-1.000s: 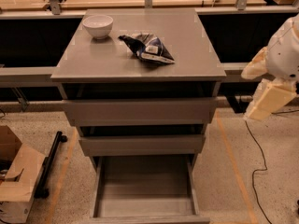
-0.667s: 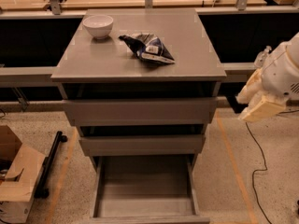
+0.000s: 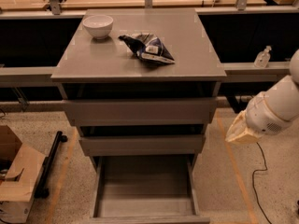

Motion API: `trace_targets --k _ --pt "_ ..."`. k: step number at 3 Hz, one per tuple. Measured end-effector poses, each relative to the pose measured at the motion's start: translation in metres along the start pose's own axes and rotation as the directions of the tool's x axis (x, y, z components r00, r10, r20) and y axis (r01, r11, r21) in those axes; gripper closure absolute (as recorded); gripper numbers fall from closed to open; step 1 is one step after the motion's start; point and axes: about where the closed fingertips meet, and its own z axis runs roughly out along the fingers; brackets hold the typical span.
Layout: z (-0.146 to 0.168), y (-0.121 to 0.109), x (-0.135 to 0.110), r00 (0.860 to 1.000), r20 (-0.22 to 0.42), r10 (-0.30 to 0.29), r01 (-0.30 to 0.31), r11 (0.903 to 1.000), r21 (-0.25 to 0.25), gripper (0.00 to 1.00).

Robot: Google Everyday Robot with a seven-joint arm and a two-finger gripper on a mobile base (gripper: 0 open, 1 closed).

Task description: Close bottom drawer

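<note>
Finds the bottom drawer (image 3: 145, 188) pulled out toward the near side under the grey cabinet (image 3: 140, 64), front panel running left to right. Finds the gripper (image 3: 240, 130) right of it and higher, touching nothing; its fingers are together. Probably needs reaching down-left, then pushing far.

Matte grey cabinet (image 3: 140, 111), its bottom drawer (image 3: 145, 190) the same flat grey inside. On the grey worktop (image 3: 88, 62), a white bowl (image 3: 98, 26) near the far left corner and a dark blue bag (image 3: 148, 48) with white patches. The cream gripper (image 3: 240, 130), on a white arm (image 3: 280, 107), hangs beyond the worktop's right edge over speckled beige floor (image 3: 219, 181) with orange lines.
</note>
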Motion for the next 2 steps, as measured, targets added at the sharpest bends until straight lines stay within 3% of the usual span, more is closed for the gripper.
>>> trace_targets --k 1,2 --pt "0.0179 -0.001 0.0062 1.0 0.011 0.015 -0.015 0.9996 -0.023 1.0" --pt "0.02 -0.0013 0.0026 0.999 -0.04 -0.021 0.021 0.9998 -0.002 1.0"
